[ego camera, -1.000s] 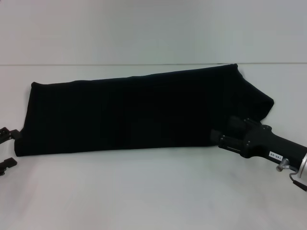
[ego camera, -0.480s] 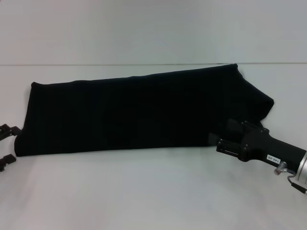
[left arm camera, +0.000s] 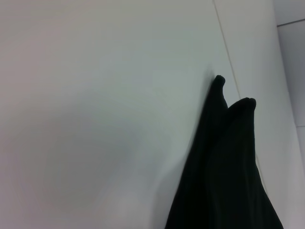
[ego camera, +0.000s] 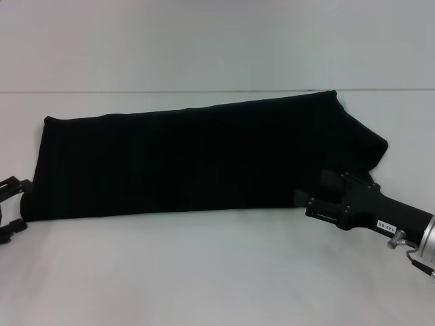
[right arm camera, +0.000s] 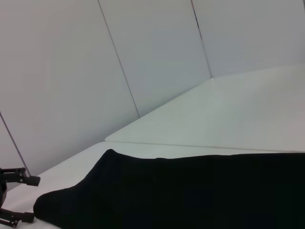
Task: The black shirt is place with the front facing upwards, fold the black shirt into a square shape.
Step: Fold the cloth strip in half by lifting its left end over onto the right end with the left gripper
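The black shirt (ego camera: 197, 159) is lying on the white counter (ego camera: 204, 272) as a long, already narrowed band, its long axis running across the robot's front from left to right and rising slightly away at the right end. No print is showing on its upper face. The left gripper (ego camera: 9, 210) is sitting just off the shirt's left short edge, its fingers (ego camera: 15, 227) spread apart with nothing between them. The right gripper (ego camera: 302, 200) is reaching in over the near right corner, touching or nearly touching the cloth; its fingers are spread and not pinching fabric, though they are nearly lost against the black. Each arm is thus standing at its own end, so folding end over end looks likely next.
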Tool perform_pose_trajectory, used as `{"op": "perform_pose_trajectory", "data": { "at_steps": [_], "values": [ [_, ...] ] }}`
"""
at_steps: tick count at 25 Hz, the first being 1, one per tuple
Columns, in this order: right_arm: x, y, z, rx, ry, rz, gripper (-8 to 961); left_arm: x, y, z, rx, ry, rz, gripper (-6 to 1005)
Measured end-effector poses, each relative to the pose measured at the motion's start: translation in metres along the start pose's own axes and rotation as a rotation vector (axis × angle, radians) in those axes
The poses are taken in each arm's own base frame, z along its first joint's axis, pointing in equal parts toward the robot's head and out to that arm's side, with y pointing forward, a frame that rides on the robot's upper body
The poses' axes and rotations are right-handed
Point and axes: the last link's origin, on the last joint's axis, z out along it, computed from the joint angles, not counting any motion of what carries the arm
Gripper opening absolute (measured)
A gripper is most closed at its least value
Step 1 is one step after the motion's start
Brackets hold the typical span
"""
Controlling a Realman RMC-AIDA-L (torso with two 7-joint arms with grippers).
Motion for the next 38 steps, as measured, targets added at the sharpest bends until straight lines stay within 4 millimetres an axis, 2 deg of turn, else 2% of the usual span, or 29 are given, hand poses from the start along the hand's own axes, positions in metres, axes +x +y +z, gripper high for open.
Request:
{"op": "perform_pose_trajectory", "data": {
  "at_steps": [20, 31, 36, 38],
  "values": [
    [0.001, 0.003, 0.002, -0.015, 0.005, 0.008, 931, 0.0, 0.026, 0.035, -0.011, -0.003, 0.105, 908],
    [0.001, 0.004, 0.001, -0.021, -0.003, 0.013, 932, -0.003, 0.024, 0.039, 0.005, 0.004, 0.189, 804],
    [0.0, 0.004, 0.001, -0.022, -0.003, 0.013, 931, -0.003, 0.024, 0.038, 0.006, 0.009, 0.2, 572],
    [0.0, 0.004, 0.001, -0.022, -0.003, 0.012, 931, -0.003, 0.023, 0.038, 0.005, 0.013, 0.204, 512]
  ]
}}
